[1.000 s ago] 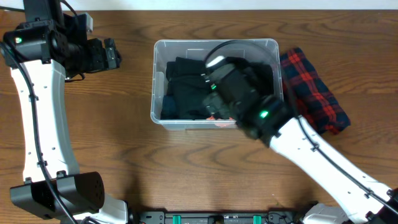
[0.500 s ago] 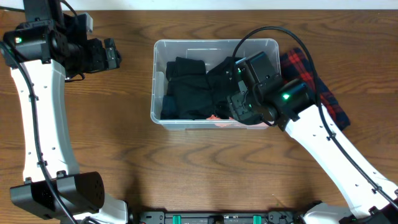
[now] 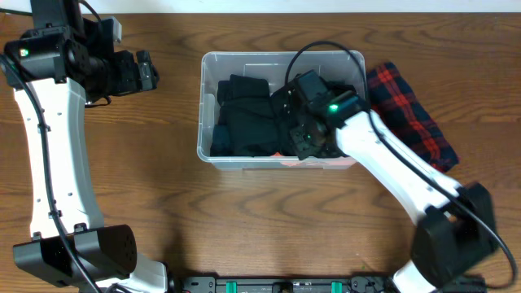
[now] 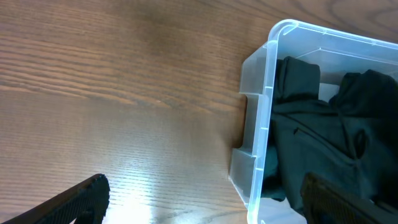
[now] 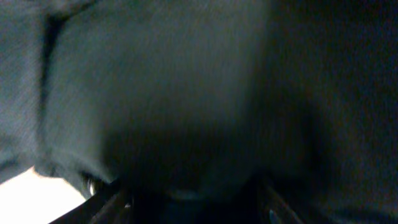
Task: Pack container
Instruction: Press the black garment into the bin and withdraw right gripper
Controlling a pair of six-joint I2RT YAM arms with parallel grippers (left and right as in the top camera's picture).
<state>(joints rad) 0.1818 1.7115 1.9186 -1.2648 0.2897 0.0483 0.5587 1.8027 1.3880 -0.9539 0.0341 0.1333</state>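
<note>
R jaws sat buried in dark clothes (image 3: 244,122) inside container (image 3: 244,57), state indiscernible; L jaws gaped wide over counter (image 3: 163,203), plaid cloth (image 3: 415,122) alongside container.

Brown wood-grain table (image 3: 163,212), pale strip (image 3: 244,5) along its top edge

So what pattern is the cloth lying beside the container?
The cloth is red and dark blue plaid, clearest in the overhead view.
</note>
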